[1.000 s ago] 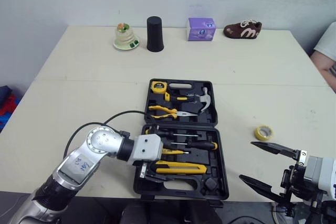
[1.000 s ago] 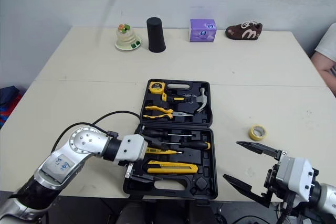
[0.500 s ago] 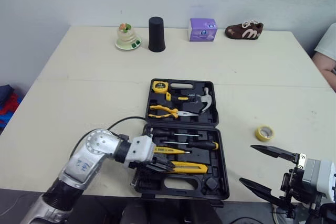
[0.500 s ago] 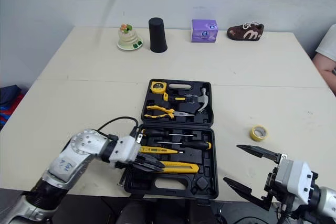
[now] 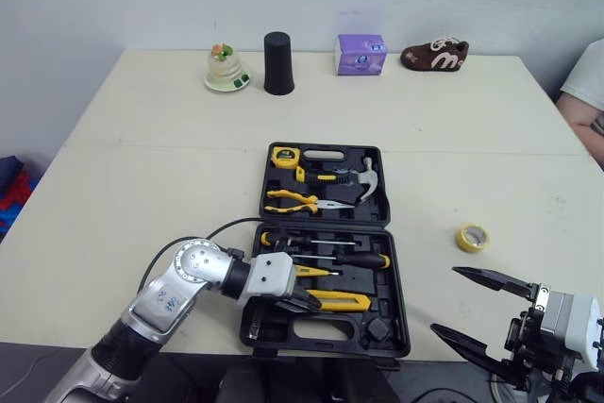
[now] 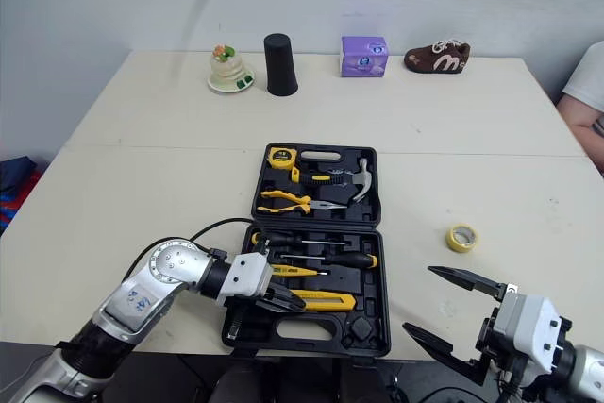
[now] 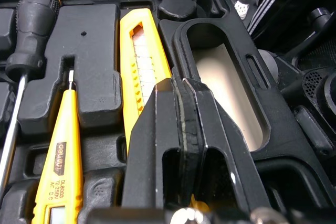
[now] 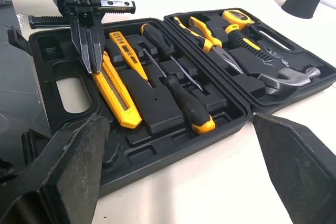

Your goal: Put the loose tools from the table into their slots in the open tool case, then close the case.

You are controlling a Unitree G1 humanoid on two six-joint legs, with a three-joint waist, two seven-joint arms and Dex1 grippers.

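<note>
The black tool case (image 5: 401,261) lies open in the middle of the table. Its far half holds a tape measure (image 5: 284,155), pliers (image 5: 297,199) and a hammer (image 5: 363,183). In the near half lie screwdrivers (image 5: 354,260), a yellow tester pen (image 7: 60,166) and a yellow utility knife (image 5: 344,303). My left gripper (image 5: 311,304) is shut with nothing between its fingers, its tips just over the knife (image 7: 144,66). A loose roll of yellow tape (image 5: 473,237) rests on the table to the right of the case. Over the table's front right part my right gripper (image 5: 444,300) hangs open and holds nothing.
Along the far edge stand a small decorated dish (image 5: 225,69), a black cup (image 5: 277,63), a purple box (image 5: 361,54) and a brown shoe (image 5: 435,54). A person's sleeve (image 5: 585,82) shows at the right edge. The case's near rim sits close to the table's front edge.
My left gripper has shut and moved down a little, over the utility knife. The right gripper stays open in its place.
</note>
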